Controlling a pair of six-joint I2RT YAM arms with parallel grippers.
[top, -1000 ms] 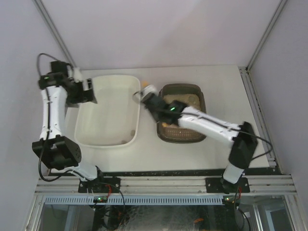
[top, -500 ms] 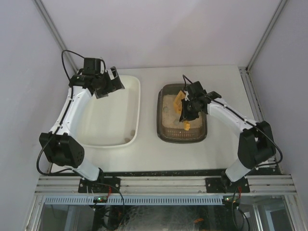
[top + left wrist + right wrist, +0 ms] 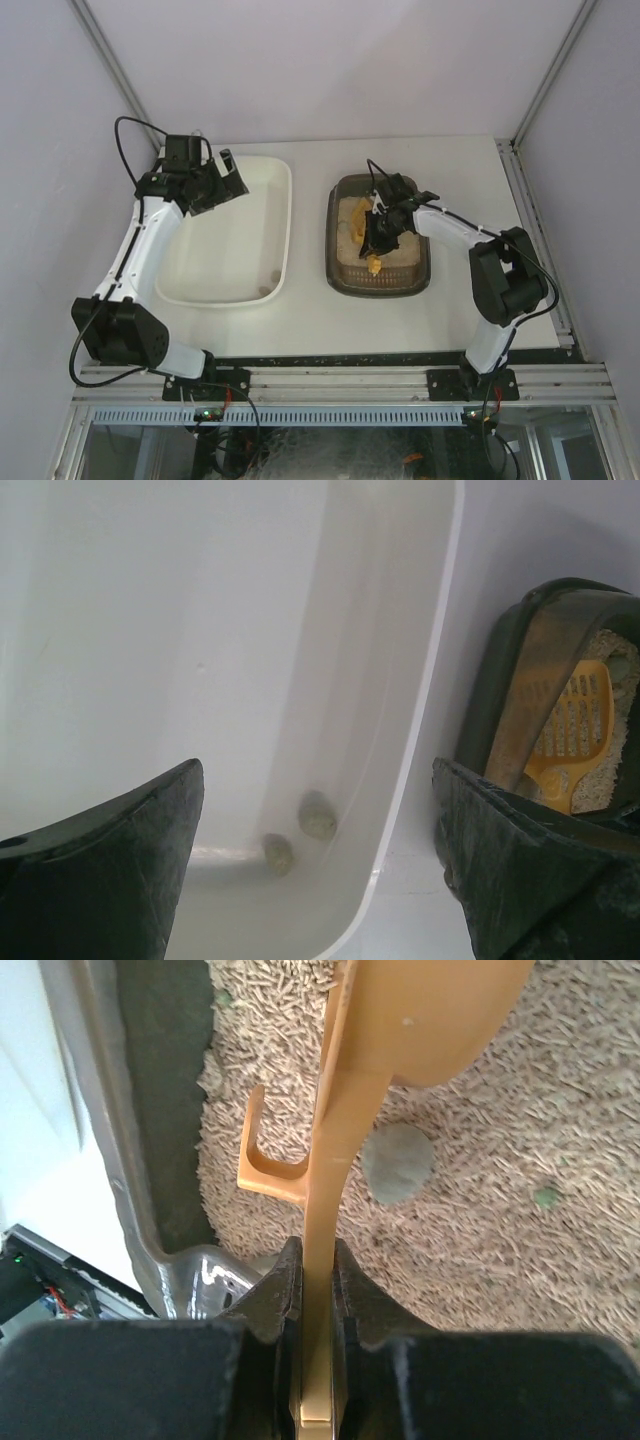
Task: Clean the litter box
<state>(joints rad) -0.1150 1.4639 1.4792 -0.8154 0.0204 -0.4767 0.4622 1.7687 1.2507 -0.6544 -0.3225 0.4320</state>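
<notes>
The dark litter box (image 3: 336,272) with beige litter stands right of centre; it also shows in the left wrist view (image 3: 520,630). My right gripper (image 3: 381,232) is inside it, shut on the handle of an orange slotted scoop (image 3: 373,263). In the right wrist view the jaws (image 3: 318,1260) pinch the scoop's handle (image 3: 335,1150), and the scoop head lies over the litter (image 3: 500,1180) next to a grey clump (image 3: 398,1163). My left gripper (image 3: 226,168) is open and empty above the far end of the white tub (image 3: 282,250).
Two grey clumps (image 3: 318,815) lie in the near right corner of the white tub (image 3: 440,680). The litter box's dark wall (image 3: 165,1110) is just left of the scoop. Grey walls and metal rails enclose the table.
My right arm lowered the scoop onto the litter. My left gripper moved from the tub's left side to its far end.
</notes>
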